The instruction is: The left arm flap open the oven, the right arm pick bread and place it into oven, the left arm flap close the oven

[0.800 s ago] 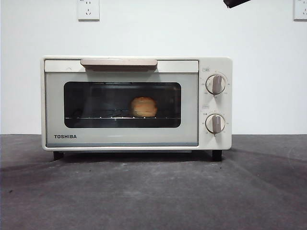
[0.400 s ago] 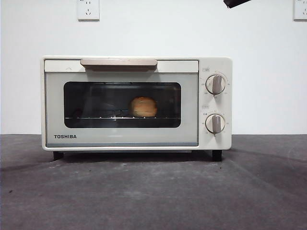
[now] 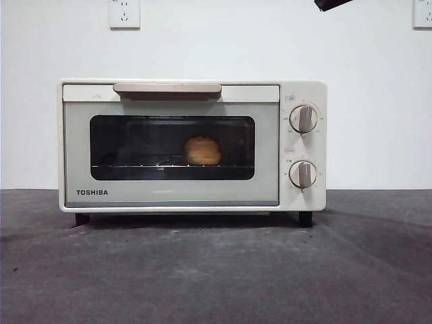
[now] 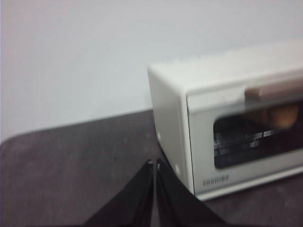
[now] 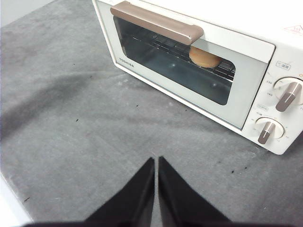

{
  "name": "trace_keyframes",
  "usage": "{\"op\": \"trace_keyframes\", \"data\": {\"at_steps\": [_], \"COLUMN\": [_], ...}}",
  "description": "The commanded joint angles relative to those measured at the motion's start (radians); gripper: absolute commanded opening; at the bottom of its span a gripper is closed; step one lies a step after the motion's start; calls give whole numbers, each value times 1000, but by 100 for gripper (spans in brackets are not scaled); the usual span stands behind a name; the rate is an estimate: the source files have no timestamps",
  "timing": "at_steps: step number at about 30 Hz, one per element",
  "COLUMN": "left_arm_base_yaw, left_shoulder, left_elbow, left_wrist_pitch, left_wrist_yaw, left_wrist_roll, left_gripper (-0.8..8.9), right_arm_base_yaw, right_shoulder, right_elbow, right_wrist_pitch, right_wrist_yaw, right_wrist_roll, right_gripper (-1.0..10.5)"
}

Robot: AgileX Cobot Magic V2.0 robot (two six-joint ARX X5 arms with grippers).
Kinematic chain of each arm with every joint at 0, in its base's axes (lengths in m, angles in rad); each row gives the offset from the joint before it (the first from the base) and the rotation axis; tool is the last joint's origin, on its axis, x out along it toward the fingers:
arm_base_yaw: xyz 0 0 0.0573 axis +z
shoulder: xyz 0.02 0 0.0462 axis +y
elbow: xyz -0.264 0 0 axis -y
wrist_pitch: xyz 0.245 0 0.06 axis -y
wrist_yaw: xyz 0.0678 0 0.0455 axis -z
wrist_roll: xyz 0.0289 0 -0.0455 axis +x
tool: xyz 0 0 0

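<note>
Front view shows the oven [image 3: 192,145] door shut, the bread [image 3: 202,150] inside; job looks done. Left pincer [image 4: 155,164] and right pincer [image 5: 156,161] are pinched closed, holding nothing; best keep both away.

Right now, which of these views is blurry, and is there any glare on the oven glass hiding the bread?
The left wrist view is soft: the oven and bread are smeared. The front view is sharp, with the bread clear behind dark glass and a shadow under the oven. The right wrist view is crisp, showing only faint reflections.
</note>
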Motion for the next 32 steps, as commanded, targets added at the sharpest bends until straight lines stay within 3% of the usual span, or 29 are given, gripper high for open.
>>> {"op": "trace_keyframes", "data": {"at_steps": [1,16,32], "left_arm_base_yaw": [1,1,1], "left_shoulder": [-18,-54,-54], "left_elbow": [-37,-159,-160], "left_wrist_pitch": [13,-42,-84], "left_wrist_yaw": [-3,-3,-3], "left_wrist_roll": [3,4,-32], "left_gripper": [16,16,16], "right_arm_base_yaw": [11,11,11], "right_shoulder": [7,7,7], "right_elbow": [10,10,10], "right_wrist_pitch": [14,14,14], "right_wrist_yaw": [1,0,1], "right_wrist_roll": [-1,-1,-1], "right_gripper": [7,7,7]}}
